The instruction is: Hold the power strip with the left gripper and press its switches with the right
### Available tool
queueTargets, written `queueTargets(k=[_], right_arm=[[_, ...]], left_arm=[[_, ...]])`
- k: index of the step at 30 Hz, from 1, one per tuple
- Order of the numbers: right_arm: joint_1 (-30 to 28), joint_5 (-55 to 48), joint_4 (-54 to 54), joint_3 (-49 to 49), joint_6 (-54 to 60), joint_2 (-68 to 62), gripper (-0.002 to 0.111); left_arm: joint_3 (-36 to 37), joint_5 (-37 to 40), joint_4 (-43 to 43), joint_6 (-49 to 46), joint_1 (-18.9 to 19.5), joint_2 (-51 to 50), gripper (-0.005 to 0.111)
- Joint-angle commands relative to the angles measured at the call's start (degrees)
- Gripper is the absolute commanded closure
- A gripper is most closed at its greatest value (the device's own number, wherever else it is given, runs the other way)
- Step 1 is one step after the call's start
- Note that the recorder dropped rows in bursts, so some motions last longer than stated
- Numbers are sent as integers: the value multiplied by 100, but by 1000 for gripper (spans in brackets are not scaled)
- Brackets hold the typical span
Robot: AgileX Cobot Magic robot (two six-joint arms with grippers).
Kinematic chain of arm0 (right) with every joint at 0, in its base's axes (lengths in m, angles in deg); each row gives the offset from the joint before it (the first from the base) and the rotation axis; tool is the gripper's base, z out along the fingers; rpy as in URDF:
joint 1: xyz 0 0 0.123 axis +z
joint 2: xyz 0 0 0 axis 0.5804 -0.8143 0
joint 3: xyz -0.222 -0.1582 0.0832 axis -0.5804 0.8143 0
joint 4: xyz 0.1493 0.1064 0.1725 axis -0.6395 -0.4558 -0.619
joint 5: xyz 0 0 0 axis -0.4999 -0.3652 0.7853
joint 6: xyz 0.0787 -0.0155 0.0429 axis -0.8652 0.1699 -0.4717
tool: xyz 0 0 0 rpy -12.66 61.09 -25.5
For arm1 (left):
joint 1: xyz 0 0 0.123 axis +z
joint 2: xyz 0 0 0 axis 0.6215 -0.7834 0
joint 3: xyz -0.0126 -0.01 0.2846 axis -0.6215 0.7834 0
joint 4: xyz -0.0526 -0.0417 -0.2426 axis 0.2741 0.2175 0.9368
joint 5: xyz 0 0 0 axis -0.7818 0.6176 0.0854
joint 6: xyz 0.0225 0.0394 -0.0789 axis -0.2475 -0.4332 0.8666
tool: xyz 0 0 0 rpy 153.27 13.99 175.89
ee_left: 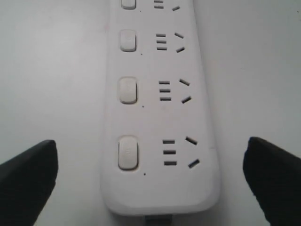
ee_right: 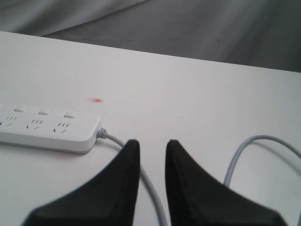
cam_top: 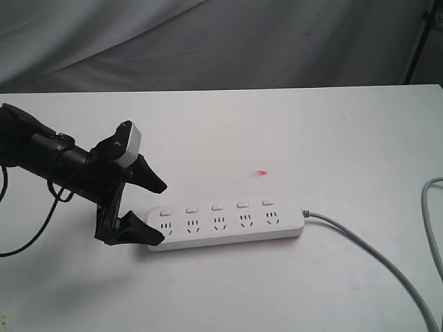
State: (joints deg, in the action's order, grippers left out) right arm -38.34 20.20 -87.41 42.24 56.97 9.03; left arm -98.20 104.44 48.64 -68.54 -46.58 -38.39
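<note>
The white power strip (cam_top: 228,234) lies flat on the white table, with its switches (cam_top: 217,207) in a row along its far side. My left gripper (cam_top: 157,211) is open wide at the strip's cordless end, one finger on each side and neither touching it. In the left wrist view the power strip (ee_left: 155,190) runs away between the fingertips (ee_left: 33,176), with the nearest switch (ee_left: 128,152) just ahead. My right gripper (ee_right: 153,142) does not show in the exterior view. Its jaws stand a narrow gap apart, empty, above the grey cord (ee_right: 143,176) and short of the power strip (ee_right: 47,135).
The grey cord (cam_top: 374,256) leaves the strip's right end, runs to the table's front right and loops back up the right edge. A small red spot (cam_top: 261,172) marks the table behind the strip. Grey cloth hangs beyond the table's far edge (cam_top: 221,90).
</note>
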Motion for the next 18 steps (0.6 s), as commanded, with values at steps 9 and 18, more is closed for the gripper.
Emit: queueTargets(k=[9,18], right_arm=[[10,9,-13,19,-11,15,89],[10,9,-13,19,-11,15,89]], left_arm=[[16,-18,-1,-29,-50,-249,3],[16,-18,-5,-29,-50,-355,3]])
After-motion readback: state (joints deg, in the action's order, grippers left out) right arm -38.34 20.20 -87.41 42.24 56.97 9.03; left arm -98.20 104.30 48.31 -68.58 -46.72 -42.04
